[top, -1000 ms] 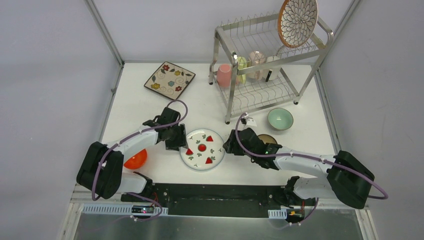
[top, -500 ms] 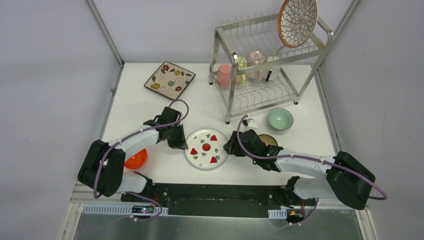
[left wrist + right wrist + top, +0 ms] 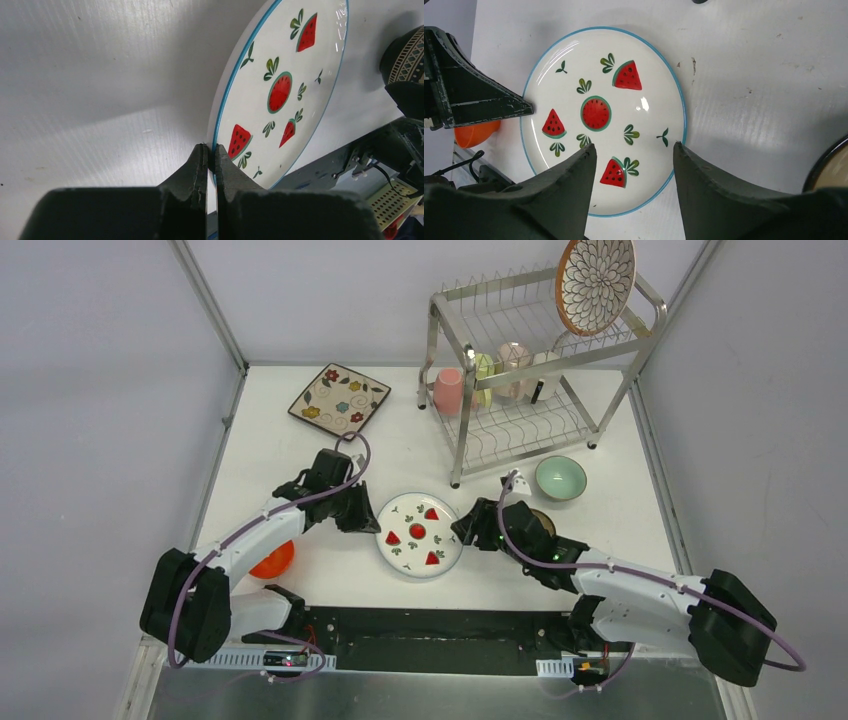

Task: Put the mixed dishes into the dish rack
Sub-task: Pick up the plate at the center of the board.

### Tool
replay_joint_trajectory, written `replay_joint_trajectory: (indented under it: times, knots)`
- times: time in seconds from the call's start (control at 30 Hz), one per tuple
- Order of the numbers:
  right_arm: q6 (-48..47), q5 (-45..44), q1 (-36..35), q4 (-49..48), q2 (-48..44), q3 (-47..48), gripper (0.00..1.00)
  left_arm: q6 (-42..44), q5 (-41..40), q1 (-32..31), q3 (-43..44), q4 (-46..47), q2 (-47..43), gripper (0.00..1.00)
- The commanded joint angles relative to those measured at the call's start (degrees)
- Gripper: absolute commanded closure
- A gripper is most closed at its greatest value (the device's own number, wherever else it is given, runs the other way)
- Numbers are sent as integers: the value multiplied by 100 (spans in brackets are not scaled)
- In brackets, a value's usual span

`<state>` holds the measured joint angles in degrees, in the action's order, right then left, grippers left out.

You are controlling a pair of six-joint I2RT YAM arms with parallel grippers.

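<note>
A white plate (image 3: 420, 535) with a blue rim and red watermelon prints is held up near the table's front. My left gripper (image 3: 371, 519) is shut on its left rim, and the left wrist view (image 3: 211, 150) shows the rim pinched between the fingers. My right gripper (image 3: 467, 533) is open at the plate's right edge, with its jaws spread over the plate (image 3: 604, 115) in the right wrist view (image 3: 634, 150). The silver dish rack (image 3: 463, 425) stands at the back right. It holds the round petal-pattern plate (image 3: 596, 282) on top, a pink cup (image 3: 449, 390) and pale cups (image 3: 513, 368).
A square cream floral plate (image 3: 340, 400) lies at the back left. A mint bowl (image 3: 560, 478) sits in front of the rack. A brown bowl (image 3: 537, 517) is partly hidden behind my right arm. An orange bowl (image 3: 272, 558) sits under my left arm.
My left gripper has lifted the watermelon plate and moved it a little to the right. My right gripper is still at the plate's right edge and stays open.
</note>
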<state>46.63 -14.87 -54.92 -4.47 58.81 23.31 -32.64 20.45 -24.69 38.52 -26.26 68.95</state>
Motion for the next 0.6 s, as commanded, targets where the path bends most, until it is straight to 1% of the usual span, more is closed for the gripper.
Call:
replay_joint_trajectory:
  times: [0.0,0.13,0.23,0.37,0.47,0.57]
  knots:
    - [-24,160,66,-350,53,-6,39,-229,479,8,331,136,-327,100]
    - [-6,280,163,-359,287,110,35,-211,530,16,383,133,-498,100]
    - [-71,368,276,-414,417,106,36,-202,524,18,405,134,-553,100]
    - [-104,536,488,-382,624,100,38,-269,723,16,439,176,-586,100]
    - [-149,568,672,-356,752,82,36,-299,742,17,416,183,-687,100]
    - [-267,988,911,-519,1042,163,35,-359,696,16,325,246,-773,100]
